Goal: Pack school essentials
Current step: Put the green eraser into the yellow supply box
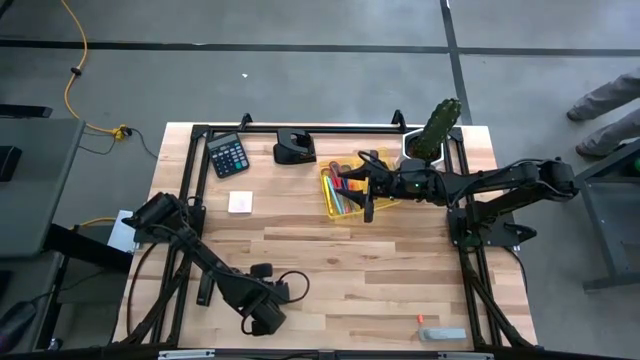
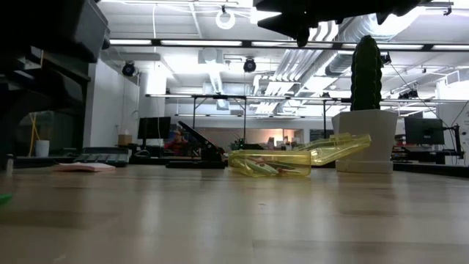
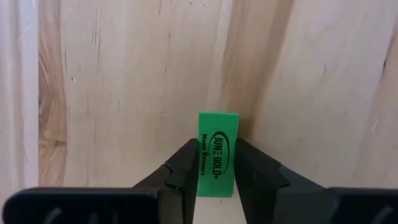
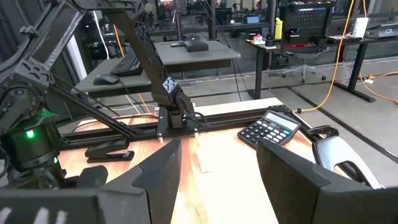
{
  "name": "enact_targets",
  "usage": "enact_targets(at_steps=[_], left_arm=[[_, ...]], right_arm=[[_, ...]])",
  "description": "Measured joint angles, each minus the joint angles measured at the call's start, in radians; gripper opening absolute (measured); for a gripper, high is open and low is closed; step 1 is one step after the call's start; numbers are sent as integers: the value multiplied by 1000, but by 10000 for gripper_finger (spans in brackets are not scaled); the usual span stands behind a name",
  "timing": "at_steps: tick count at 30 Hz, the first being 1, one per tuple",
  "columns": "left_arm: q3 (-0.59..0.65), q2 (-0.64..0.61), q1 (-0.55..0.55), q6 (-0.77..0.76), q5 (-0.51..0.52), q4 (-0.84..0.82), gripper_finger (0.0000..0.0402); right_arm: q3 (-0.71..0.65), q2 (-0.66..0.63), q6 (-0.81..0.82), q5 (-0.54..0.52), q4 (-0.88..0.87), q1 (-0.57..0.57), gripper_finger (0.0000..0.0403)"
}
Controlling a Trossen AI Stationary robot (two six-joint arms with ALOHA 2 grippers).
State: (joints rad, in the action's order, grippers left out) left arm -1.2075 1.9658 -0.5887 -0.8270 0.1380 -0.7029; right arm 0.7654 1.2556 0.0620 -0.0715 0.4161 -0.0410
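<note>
A small green eraser with black print (image 3: 218,134) stands between the fingers of my left gripper (image 3: 216,155), which is low over the table's near edge (image 1: 262,320). An open yellow see-through case (image 1: 345,190) (image 2: 293,160) lies mid-table with pencils and scissors inside. My right gripper (image 1: 368,205) (image 4: 219,162) hangs open above the case, high in the low view (image 2: 297,29), touching nothing. A pale pink pad (image 1: 240,202) (image 2: 84,167) lies flat, left of the case. My left gripper pinches the green eraser's near end (image 3: 216,177) between its two fingers, one on each long side, and the printed face shows. The fingers lie along the eraser, whose far end (image 3: 218,118) sticks out past the tips. Whether it rests on the wood, I cannot tell.
A black calculator (image 1: 228,154) (image 4: 270,129) and a black desk item (image 1: 294,149) sit at the far edge. A cactus in a white pot (image 1: 432,130) (image 2: 364,110) stands far right. A grey bar with a red end (image 1: 440,332) lies near right. Bare wood lies between the arms.
</note>
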Motion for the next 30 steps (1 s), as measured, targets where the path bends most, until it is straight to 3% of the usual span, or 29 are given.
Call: enact_targets(at_steps=[7,11,17,24,30], left_arm=[[11,-100,69,140,-85,-78,78],[6,-237,148,285,-86,-195,78],[4,-500,329,499,-46,-207,78],[3,-776,547,675,43,31,78],[13,-895,690,778,-64,221,78]], right_arm=[[0,0,-22,0,-9,0,199],[0,0,-22,0,-21,0,199],[0,0,-17,1,-43,6,199],[0,0,15,3,-27,36,199],[1,0,34,3,17,69,199]])
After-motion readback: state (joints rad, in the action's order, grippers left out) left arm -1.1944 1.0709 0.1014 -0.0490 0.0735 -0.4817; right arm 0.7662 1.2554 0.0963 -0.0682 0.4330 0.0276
